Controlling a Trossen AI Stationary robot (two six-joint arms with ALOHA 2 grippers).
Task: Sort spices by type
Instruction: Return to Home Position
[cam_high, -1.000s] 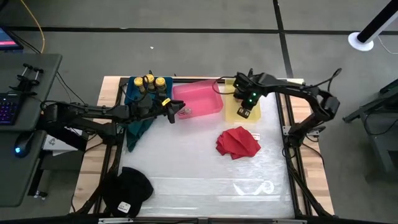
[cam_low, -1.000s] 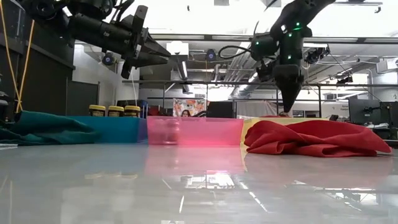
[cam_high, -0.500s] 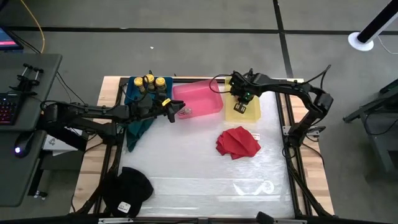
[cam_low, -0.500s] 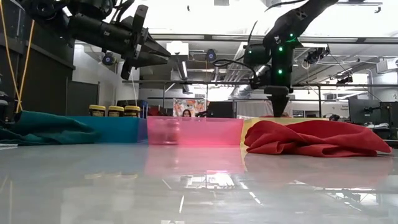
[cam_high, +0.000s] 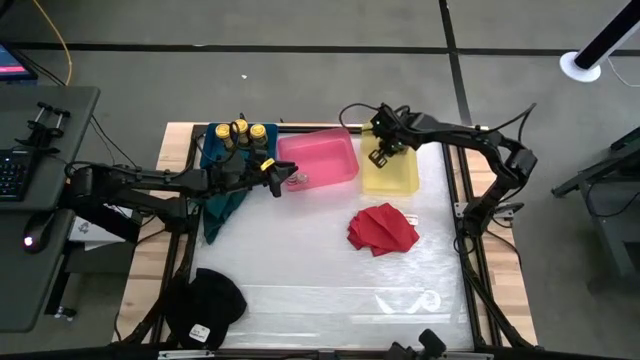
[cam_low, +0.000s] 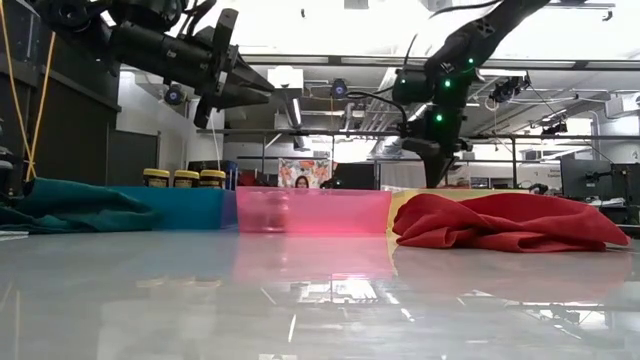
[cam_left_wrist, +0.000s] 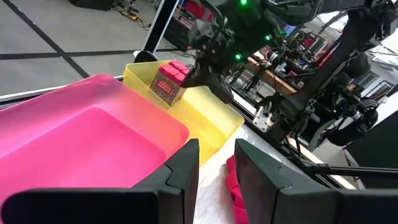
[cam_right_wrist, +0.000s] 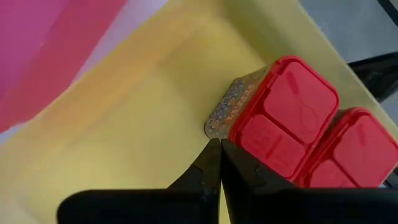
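Counter (cam_high: 300, 270), white top, mostly bare at the near end. Both arms are over the far end.

Left arm comes in from the left. Left pincer (cam_high: 281, 180) hangs over the pink bin's (cam_high: 325, 155) left edge, fingers spread, nothing between them.

Right arm comes in from the right. Right pincer (cam_high: 381, 155) is above the yellow bin's (cam_high: 400, 180) far-left corner, fingers clenched together, holding nothing. From overhead it blocks the view of that corner.

Bins sit in a row at the far end, left to right: blue bin (cam_low: 190, 208), pink, yellow, side by side.

Teal cloth (cam_high: 222, 192) drapes over the blue bin's near side and down onto the counter. From table height it hides the blue bin's left end.

Red cloth (cam_high: 382, 228) is crumpled on the counter just in front of the yellow bin. From table height it covers most of that bin's front.

A black cap (cam_high: 205, 305) lies at the near-left corner, well apart from the bins.

Spices:
- Three yellow-lidded jars (cam_high: 240, 131) stand upright in a tight cluster at the blue bin's far end.
- Two red tins (cam_right_wrist: 283, 121) sit touching, side by side, in the yellow bin's corner, right under the right pincer.
- Two small pale jars are in the pink bin's near-left corner, close to the left pincer. Can't make out details.
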